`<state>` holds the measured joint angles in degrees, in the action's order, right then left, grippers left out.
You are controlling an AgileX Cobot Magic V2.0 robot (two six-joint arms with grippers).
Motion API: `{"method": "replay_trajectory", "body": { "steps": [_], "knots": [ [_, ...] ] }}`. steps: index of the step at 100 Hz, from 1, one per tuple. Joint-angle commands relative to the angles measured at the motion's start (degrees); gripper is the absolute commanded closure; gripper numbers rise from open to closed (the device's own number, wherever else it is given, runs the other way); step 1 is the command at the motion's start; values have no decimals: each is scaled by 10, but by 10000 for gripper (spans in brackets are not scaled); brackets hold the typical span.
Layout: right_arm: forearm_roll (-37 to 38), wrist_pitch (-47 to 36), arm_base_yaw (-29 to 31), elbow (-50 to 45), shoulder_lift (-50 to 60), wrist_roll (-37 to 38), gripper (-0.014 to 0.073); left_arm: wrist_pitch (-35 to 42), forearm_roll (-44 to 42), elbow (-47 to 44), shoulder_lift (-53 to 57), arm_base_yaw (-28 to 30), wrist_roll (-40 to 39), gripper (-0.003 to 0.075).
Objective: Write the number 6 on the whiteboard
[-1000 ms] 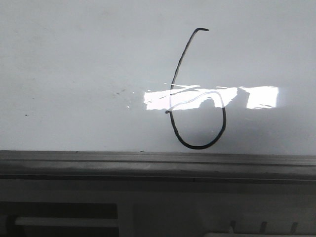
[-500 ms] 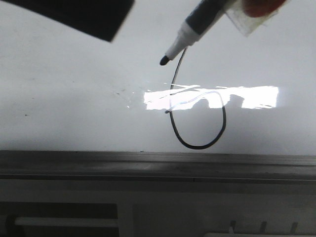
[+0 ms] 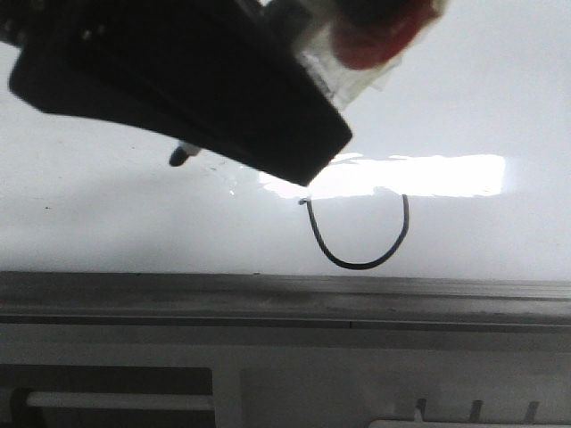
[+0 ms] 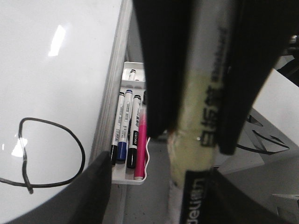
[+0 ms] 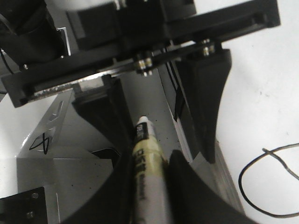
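The whiteboard (image 3: 107, 223) carries the number 6 (image 3: 357, 260). Only its lower loop shows in the front view, because a black gripper finger (image 3: 223, 98) covers the stem. A marker tip (image 3: 178, 156) pokes out below that finger, just off the board. My right gripper (image 5: 152, 182) is shut on the marker (image 5: 147, 158). My left gripper (image 4: 177, 186) faces it, open, its fingers (image 5: 208, 93) spread wide on either side of the marker's end. In the left wrist view the right gripper's fingers (image 4: 163, 70) clamp the marker (image 4: 205, 93). The 6's loop (image 4: 83, 156) also shows there.
A grey metal rail (image 3: 285, 299) runs along the board's lower edge. Beside the board's edge a small white tray (image 4: 128, 179) holds several markers, among them a pink one (image 4: 140, 144). A red-and-tape piece (image 3: 384, 36) sits at the top of the front view.
Earlier the board and the whole 6 were uncovered. The marker and a black finger then came in from above and have moved down, the marker to the left and the finger to the right, hiding the stem.
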<state>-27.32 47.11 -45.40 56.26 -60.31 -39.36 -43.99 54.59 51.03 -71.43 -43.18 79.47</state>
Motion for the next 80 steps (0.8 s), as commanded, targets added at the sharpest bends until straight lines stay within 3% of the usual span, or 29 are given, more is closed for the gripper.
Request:
{"method": "replay_trajectory", "body": {
  "steps": [1, 12, 28, 80],
  "knots": [
    [-22, -32, -3, 14, 1, -7, 653, 5, 34, 21, 10, -5, 0, 402],
    [-22, -28, -3, 14, 0, -7, 653, 5, 34, 21, 10, -5, 0, 505],
    [-22, -27, -3, 14, 0, -7, 653, 4, 34, 21, 10, -5, 0, 738],
    [-25, -18, -3, 14, 0, -7, 653, -16, 33, 21, 10, -5, 0, 739]
  ]
}}
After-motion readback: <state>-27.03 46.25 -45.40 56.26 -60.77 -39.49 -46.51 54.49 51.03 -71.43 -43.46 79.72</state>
